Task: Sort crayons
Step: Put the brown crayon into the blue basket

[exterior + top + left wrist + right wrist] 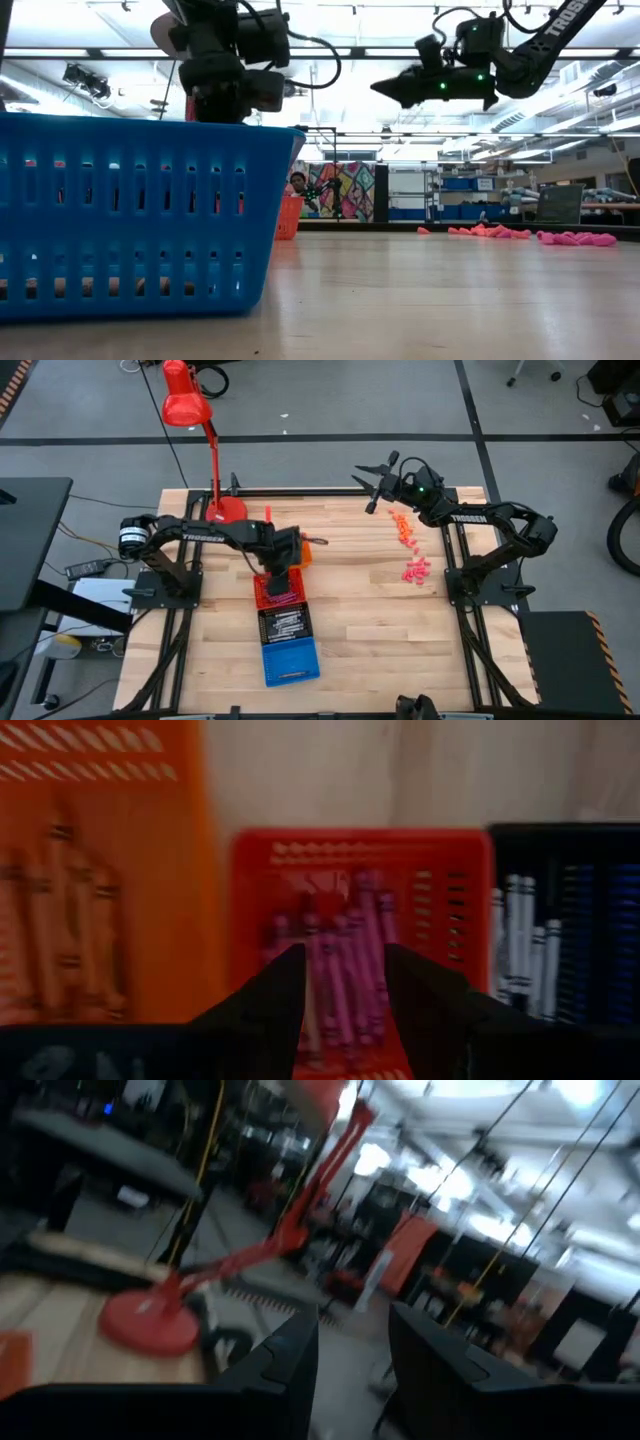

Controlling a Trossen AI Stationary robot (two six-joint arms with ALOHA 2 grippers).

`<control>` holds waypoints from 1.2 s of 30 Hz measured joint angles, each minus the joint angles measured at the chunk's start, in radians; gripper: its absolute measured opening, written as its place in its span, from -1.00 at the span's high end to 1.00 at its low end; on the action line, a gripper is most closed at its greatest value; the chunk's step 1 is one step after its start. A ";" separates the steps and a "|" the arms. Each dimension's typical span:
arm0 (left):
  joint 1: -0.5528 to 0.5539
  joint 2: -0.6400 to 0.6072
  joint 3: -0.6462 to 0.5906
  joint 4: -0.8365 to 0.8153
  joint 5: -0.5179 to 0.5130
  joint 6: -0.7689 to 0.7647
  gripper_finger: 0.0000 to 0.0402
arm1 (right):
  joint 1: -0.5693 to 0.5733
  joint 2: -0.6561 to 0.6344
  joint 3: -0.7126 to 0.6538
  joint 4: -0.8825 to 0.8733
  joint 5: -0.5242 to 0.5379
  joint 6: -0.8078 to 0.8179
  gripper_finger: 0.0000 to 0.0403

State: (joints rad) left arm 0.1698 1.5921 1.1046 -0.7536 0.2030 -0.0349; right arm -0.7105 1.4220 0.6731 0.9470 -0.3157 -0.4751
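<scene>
The left gripper is hanging open and empty directly above the red tray, over maroon crayons lying inside. The right gripper is hovering open at the table's far edge, with loose crayons lying nearby.

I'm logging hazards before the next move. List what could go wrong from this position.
1. The left gripper hangs open right above the red slotted tray of maroon crayons; dipping lower could knock the tray or scatter them.
2. The right gripper is raised at the table's far edge, off the loose orange and pink crayons; a fast descent could sweep them off the wooden table.
</scene>
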 joint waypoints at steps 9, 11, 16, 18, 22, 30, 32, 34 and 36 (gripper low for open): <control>-0.100 0.004 0.000 -0.078 -0.109 -0.157 0.25 | 0.023 -0.027 0.000 0.152 0.009 0.001 0.36; -0.109 0.015 -0.003 -0.077 -0.118 -0.171 0.25 | 0.031 -0.046 0.000 0.176 0.008 0.000 0.36; -0.110 0.041 -0.088 -0.007 -0.143 -0.182 0.25 | 0.044 -0.105 0.000 0.246 0.007 0.001 0.36; -0.104 0.041 -0.118 0.005 -0.201 -0.186 0.25 | 0.044 -0.127 0.000 0.249 0.007 0.009 0.36; -0.092 0.041 -0.137 0.025 -0.233 -0.195 0.25 | 0.045 -0.138 0.000 0.231 -0.014 0.027 0.36; -0.095 0.047 -0.137 0.065 -0.203 -0.147 0.25 | 0.044 -0.128 0.000 0.218 -0.025 0.021 0.36; -0.095 0.047 -0.137 0.065 -0.209 -0.143 0.25 | 0.045 -0.127 0.000 0.218 -0.027 0.020 0.36; -0.095 0.047 -0.137 0.065 -0.221 -0.133 0.25 | 0.045 -0.125 0.000 0.215 -0.027 0.019 0.36; -0.096 0.047 -0.137 0.064 -0.245 -0.133 0.25 | 0.045 -0.119 0.000 0.215 -0.027 0.015 0.36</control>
State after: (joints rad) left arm 0.0740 1.6386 0.9680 -0.6891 -0.0424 -0.1680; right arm -0.6659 1.3030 0.6731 1.1624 -0.3426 -0.4599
